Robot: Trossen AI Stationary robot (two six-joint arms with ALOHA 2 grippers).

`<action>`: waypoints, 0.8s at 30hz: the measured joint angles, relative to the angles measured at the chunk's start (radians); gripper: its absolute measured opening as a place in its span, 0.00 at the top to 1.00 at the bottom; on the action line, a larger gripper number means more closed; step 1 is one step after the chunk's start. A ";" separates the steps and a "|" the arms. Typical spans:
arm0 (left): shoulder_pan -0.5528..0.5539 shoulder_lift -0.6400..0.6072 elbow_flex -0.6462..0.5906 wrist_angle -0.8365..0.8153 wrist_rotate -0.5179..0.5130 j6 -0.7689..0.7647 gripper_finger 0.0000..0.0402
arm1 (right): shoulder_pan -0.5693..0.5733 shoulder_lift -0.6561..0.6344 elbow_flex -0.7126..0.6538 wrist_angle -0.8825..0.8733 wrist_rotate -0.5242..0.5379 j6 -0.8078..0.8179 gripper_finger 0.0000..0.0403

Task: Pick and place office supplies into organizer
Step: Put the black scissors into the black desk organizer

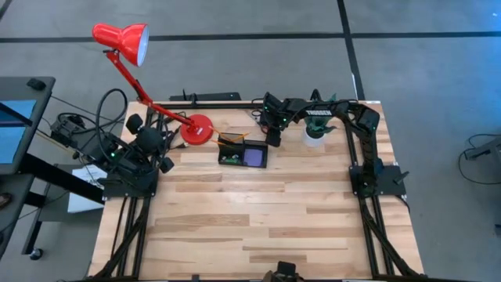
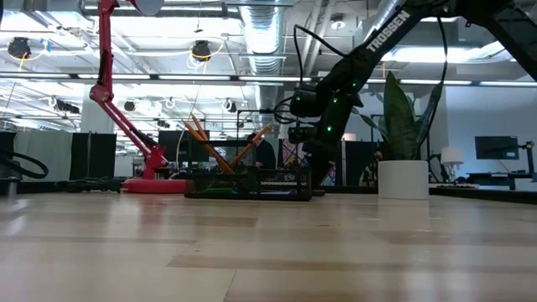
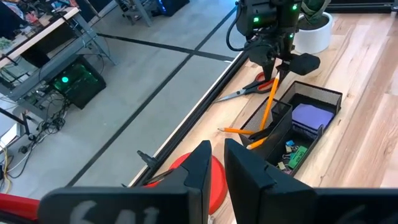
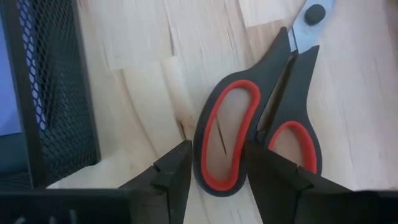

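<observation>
Left gripper (image 3: 214, 163): we see its 2 fingers nearly pressed together, holding nothing, beside the red lamp base (image 1: 198, 129), left of the organizer (image 1: 243, 153). Right gripper (image 4: 214, 165), behind the organizer, straddles 1 handle loop of the scissors (image 4: 258, 121) lying flat on the table (image 1: 274, 219).

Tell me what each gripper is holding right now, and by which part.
The right gripper has its fingers on either side of one red-lined handle loop of the scissors, which lie on the table; a firm grip cannot be told. The left gripper holds nothing.
</observation>
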 joint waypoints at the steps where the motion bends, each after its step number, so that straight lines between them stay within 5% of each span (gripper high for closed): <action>1: 0.000 0.000 0.000 0.000 0.000 0.000 0.91 | 0.000 0.000 0.000 0.000 0.000 0.000 0.64; 24: 0.000 0.000 0.000 0.000 -0.029 -0.013 0.91 | -0.020 -0.032 0.002 -0.058 -0.001 -0.027 0.64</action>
